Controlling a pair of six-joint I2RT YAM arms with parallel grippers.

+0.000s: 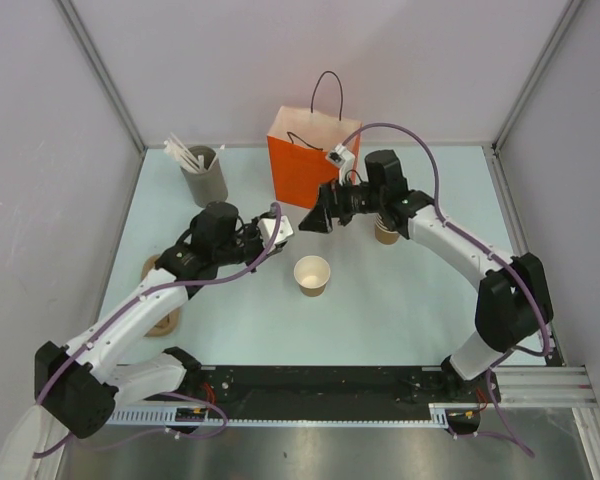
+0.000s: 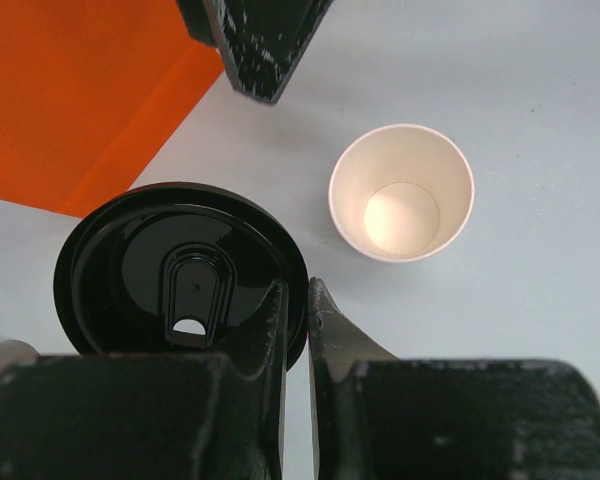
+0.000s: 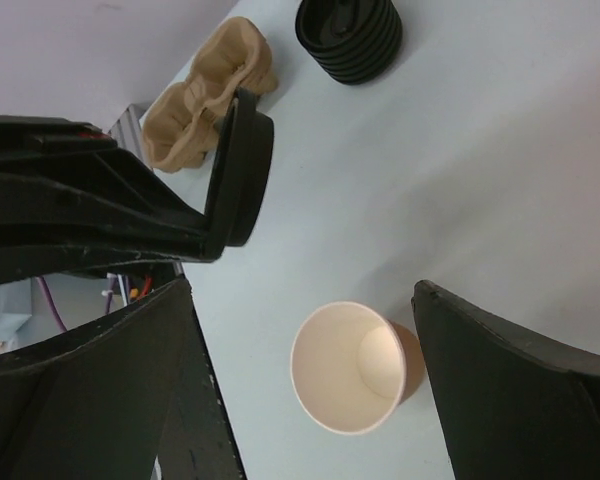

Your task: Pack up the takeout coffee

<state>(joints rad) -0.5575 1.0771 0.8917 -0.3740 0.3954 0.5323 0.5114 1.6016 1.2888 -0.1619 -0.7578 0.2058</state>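
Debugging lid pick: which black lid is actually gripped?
The single lid, pinched at its rim by the left gripper, well above the table, off to the side of the open cup. The other lids sit in a free-standing stack, untouched.

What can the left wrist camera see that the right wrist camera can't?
Only the left wrist camera shows the orange bag and the round face of the black lid with its sip hole. Only the right wrist camera shows the stack of black lids and the tan cup carrier. Both show the empty paper cup standing upright, and the black lid pinched in the left claw. The right wrist camera sees that lid edge-on.
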